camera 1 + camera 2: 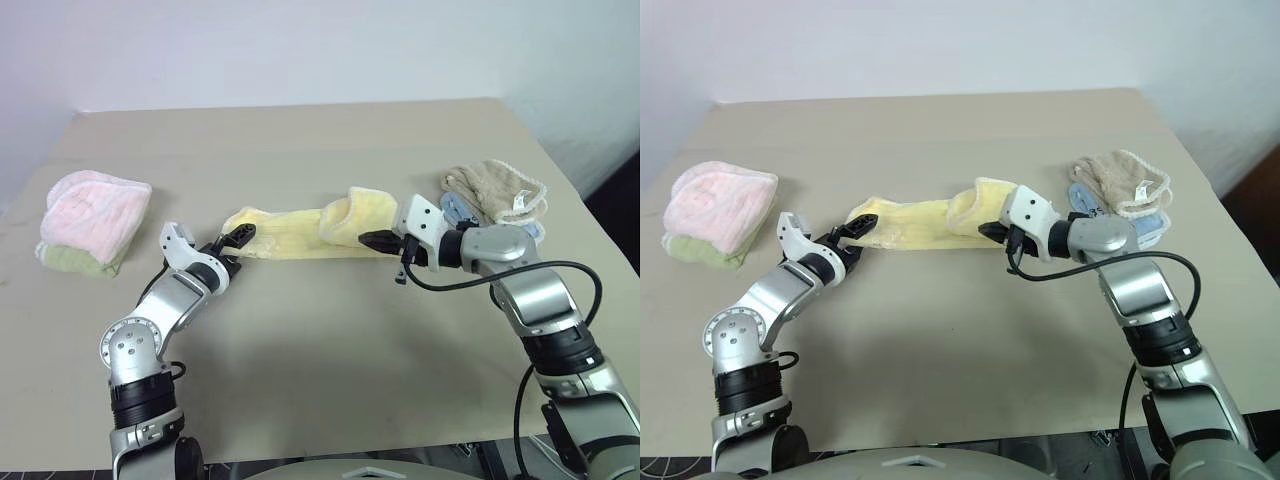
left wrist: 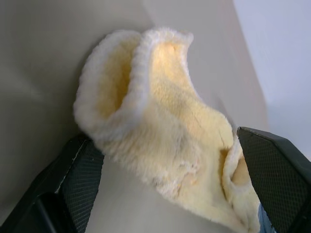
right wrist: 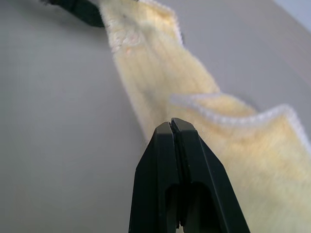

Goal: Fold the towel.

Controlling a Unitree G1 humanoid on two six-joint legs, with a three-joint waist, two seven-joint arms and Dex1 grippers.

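Pale yellow terry towel (image 1: 300, 232) lies stretched long, right end curled upward.

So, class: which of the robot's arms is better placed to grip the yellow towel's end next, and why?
Likely the left. The left gripper is open, its fingers straddling the towel end. The right gripper is shut at the folded-over end.

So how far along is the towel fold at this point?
Partly done: the towel lies as a narrow band on the table, its right end curled back over itself. In hand: the left pincer, fingers apart, straddles its left end; the right pincer is shut at the curled end. Left: bringing the ends together.
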